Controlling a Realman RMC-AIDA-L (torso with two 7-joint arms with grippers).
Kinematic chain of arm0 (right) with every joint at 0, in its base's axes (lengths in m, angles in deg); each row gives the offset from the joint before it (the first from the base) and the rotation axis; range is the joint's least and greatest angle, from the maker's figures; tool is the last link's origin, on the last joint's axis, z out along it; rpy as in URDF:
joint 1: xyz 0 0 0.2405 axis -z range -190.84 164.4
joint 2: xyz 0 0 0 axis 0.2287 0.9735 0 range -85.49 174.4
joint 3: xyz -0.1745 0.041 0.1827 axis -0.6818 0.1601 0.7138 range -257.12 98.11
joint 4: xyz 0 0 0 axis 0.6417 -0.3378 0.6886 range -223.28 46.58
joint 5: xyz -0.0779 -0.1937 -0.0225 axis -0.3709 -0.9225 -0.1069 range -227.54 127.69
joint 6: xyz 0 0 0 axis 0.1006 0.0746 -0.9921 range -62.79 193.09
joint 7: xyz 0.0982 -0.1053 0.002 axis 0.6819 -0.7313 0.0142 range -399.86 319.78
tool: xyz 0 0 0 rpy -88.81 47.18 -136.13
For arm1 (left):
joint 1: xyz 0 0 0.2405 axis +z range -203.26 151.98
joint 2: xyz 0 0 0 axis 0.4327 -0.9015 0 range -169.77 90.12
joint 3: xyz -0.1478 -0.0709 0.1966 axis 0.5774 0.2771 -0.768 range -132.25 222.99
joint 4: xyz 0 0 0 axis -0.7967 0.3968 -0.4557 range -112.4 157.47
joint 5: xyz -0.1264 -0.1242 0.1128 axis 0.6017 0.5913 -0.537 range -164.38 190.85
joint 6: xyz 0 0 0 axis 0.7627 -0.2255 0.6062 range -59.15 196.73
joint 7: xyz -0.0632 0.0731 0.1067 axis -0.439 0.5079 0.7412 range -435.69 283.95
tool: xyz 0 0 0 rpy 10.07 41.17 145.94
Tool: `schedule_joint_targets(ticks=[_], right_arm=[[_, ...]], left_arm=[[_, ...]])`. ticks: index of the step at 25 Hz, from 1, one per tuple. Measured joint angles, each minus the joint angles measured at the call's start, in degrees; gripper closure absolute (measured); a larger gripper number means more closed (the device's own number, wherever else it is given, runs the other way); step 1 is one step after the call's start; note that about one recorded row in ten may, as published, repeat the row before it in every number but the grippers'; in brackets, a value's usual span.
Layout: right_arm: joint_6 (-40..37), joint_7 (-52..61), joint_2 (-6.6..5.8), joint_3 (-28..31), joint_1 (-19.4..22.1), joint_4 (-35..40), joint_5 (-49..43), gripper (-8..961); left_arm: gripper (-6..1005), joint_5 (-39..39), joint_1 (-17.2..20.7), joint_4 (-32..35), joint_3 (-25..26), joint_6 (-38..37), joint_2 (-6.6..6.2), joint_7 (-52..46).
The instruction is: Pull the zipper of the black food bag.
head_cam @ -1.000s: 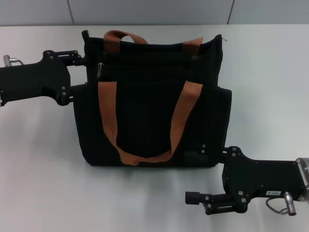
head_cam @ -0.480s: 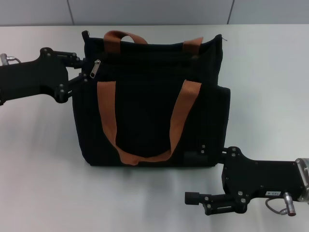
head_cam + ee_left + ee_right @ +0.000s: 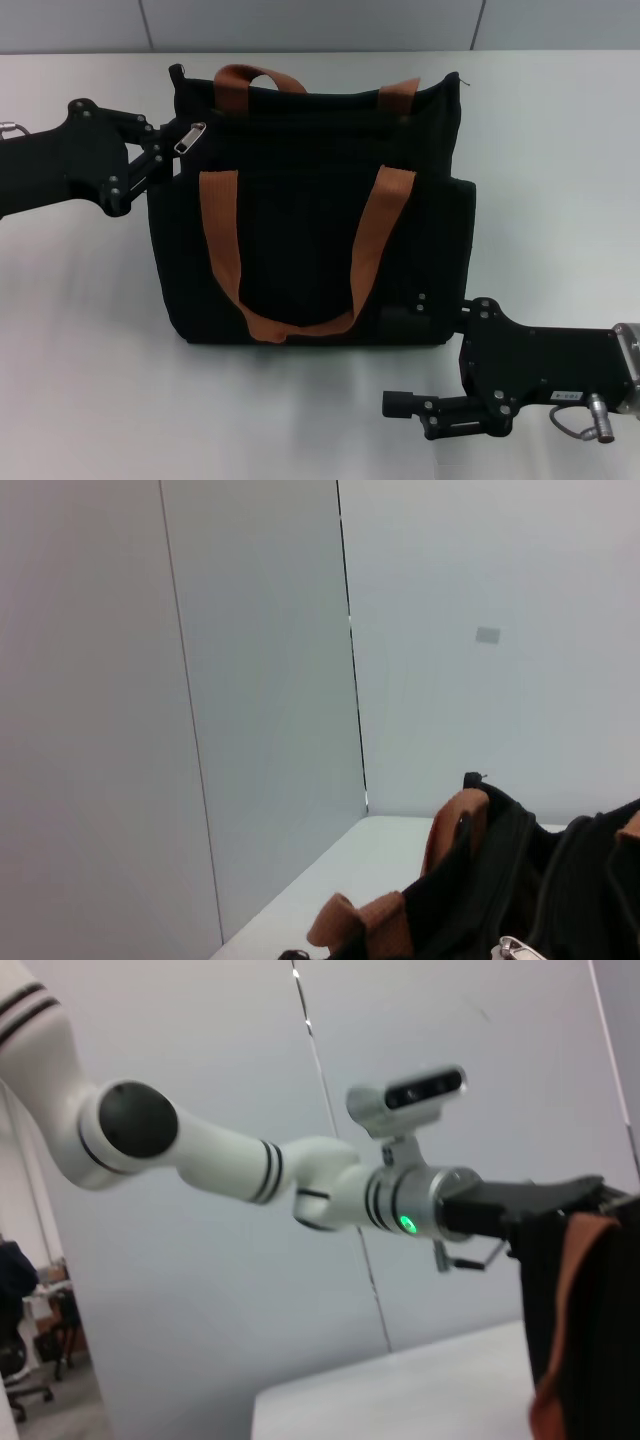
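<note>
In the head view, nearest at about 5 o'clock, the right tool [image 3: 400, 405], a black metal two-finger claw on a blocky black wrist, lies low over the pale grey flat desk [image 3: 80, 380]. Its one visible finger [image 3: 402, 404] points toward 9 o'clock, well clear of anything; the tool is spread wide. The wrist block sits just beside the lower right corner of the large boxy black fabric food bag [image 3: 310, 250].

The bag lies in the middle of the desk, its front face up toward the camera. One orange-brown webbing handle [image 3: 300, 325] droops in a U across the front panel, and a second orange-brown webbing handle [image 3: 245, 75] arches over the top edge at about 12 o'clock.

At about 10 o'clock, the left tool [image 3: 172, 140], black and angular, reaches in from the 9 o'clock edge to the bag's upper left corner. Its tips are pressed together on the small silver metal zipper pull tab [image 3: 190, 137], which is tilted, its free end toward 7 o'clock, at the left end of the zip line.

In the left wrist view, the silver tab [image 3: 522, 948] shows at the frame's edge beside black fabric [image 3: 500, 880].

In the right wrist view, the white left arm [image 3: 250, 1165] reaches to the bag's corner.
</note>
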Motion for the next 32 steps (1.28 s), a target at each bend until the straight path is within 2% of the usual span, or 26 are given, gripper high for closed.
schedule_joint_targets(ticks=[8, 13, 14, 25, 32], right_arm=[[-7.0, 1.8, -0.18, 0.2, -0.4, 0.3, 3.7, 136], [-9.5, 8.4, -0.26, 0.2, -1.2, 1.4, 8.4, 136], [-9.8, 12.5, -0.27, 0.2, -2.3, 2.1, 10.1, 136], [-9.9, 30.7, -0.30, 0.1, -9.6, 6.3, 15.7, 137], [-4.6, 43.9, -0.34, -0.6, -15.5, 10.4, 16.7, 136]], left_arm=[[961, 0.7, 0.5, 0.6, 0.0, -0.7, 0.86, 1.0], [961, 0.8, 0.8, 0.9, 0.0, -0.7, 1.26, 1.6], [961, 0.9, 0.8, 0.9, 0.0, -0.7, 1.31, 1.6], [961, 2.4, 1.0, 0.8, 0.0, -0.2, 1.38, 2.5], [961, 2.5, 1.1, 0.8, 0.2, -0.2, 1.79, 3.0]])
